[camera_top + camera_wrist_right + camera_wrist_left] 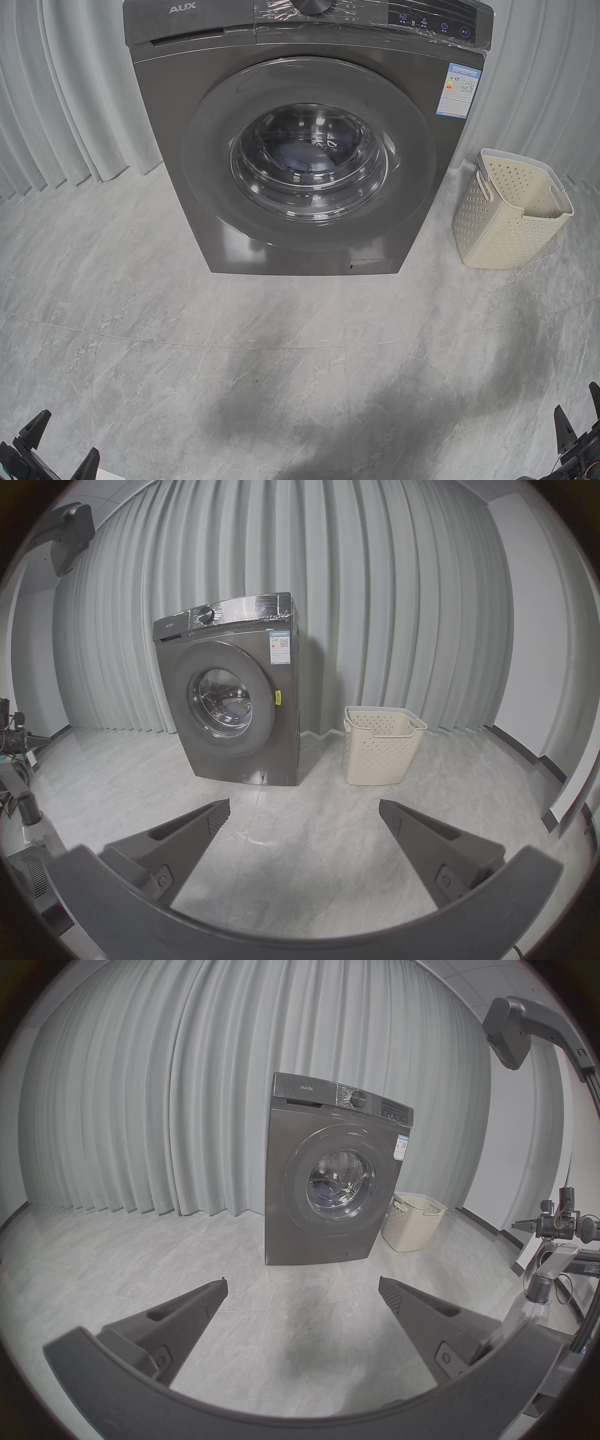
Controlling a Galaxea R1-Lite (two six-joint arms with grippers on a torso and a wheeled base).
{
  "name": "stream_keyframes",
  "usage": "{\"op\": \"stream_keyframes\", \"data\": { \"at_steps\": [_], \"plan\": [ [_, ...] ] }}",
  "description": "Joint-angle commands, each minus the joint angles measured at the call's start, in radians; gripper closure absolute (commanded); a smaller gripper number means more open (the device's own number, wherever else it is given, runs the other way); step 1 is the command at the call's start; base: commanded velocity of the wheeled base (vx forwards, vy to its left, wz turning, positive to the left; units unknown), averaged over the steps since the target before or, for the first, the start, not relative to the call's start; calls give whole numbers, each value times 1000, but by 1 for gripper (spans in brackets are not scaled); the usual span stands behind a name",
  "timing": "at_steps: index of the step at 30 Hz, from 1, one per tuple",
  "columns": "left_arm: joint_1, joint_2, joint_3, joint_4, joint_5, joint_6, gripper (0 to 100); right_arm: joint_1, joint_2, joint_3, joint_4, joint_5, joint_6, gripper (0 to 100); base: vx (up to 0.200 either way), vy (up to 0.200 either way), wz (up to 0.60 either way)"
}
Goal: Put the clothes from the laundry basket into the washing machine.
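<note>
While held back and well apart from the work, spread wide and gripping nothing: left claw (65, 437) and right claw (576, 403). Ahead of both, roughly between their two lines of sight, the washing machine (187, 94), with its round door (400, 187) shut. Behind the glass, something dark and bluish, probably clothes (300, 156), lying in the drum.

Ahead and to the right of the right claw, the laundry basket (494, 231), upright on the floor, just beside the right side of the machine, open top facing up. Inside, only perforated walls to be seen and no cloth, with the very bottom hidden from the head view.

Clearly nearer to the basket: the right claw. Much farther from it: the left claw, across the whole front of the machine.

Judging from this, task most likely finished or nearly so. If something left at the basket bottom, better to send the right claw forward and rightward, then down through the open top, and first to open the door.
</note>
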Motion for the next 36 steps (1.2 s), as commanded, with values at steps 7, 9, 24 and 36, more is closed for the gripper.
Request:
{"op": "stream_keyframes", "data": {
  "at_steps": [7,9,24,36],
  "plan": [
    [0,-13,0,0,3,-21,0,0,-16,18,0,1,-1,0,171,0,0],
    [0,-13,0,0,3,-21,0,0,-16,18,0,1,-1,0,200,0,0],
    [0,-13,0,-2,-1,-17,0,-1,-16,18,0,-1,4,0,200,-27,0],
    [0,-13,0,-2,-3,-20,0,25,456,-231,-34,280,42,0,17,-17,0]
  ]
}}
